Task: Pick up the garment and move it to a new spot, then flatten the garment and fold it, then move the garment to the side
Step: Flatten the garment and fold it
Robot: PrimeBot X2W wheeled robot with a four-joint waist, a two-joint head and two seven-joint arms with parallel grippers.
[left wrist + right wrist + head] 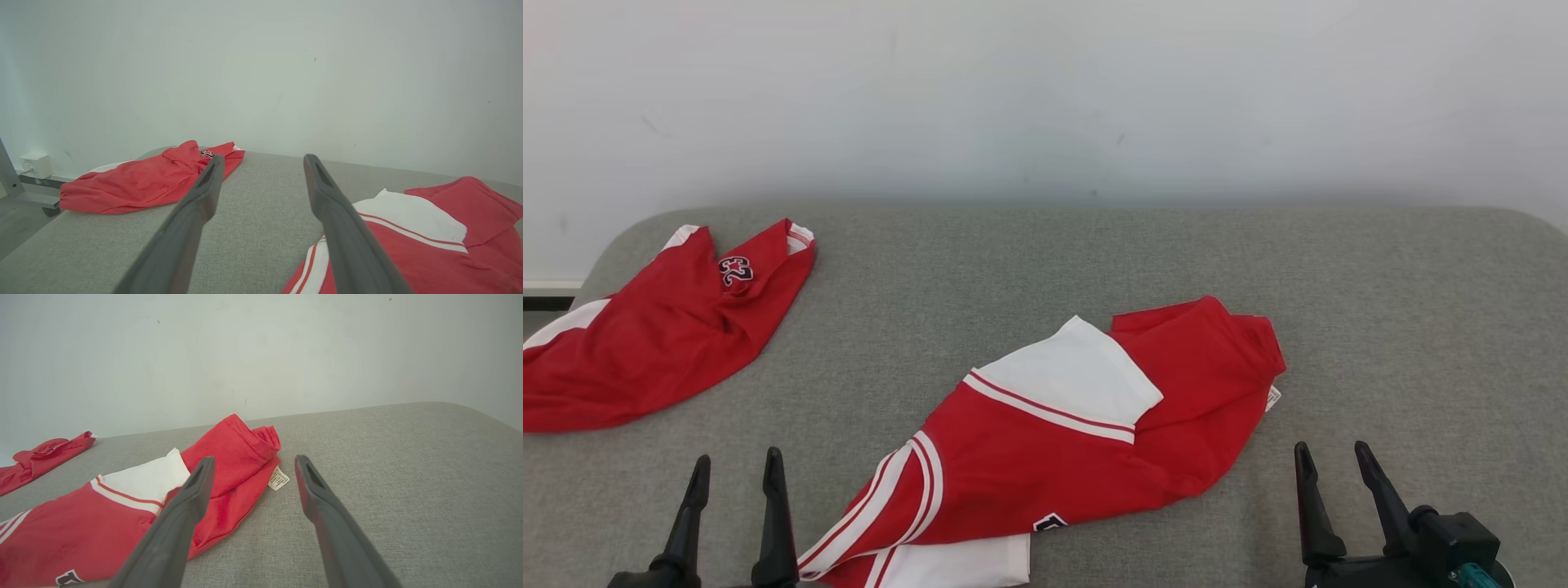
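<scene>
While both grippers hover with nothing in them, a crumpled red and white garment lies on the grey fabric table, in the lower middle of the head view. It runs diagonally from a striped white edge at the bottom of the frame up to a bunched red end right of centre, where a small white label pokes out.

The left gripper stands at the lower left, just beside the garment's striped corner, its two dark fingers spread apart over bare table. The right gripper stands at the lower right, near the label end, its fingers also spread and apart from the cloth.

In the right wrist view the label sits between the two fingertips, and the garment fills the lower left.

A second red garment with a number patch lies at the table's left edge, well apart. A plain white wall fills the upper frame.
</scene>
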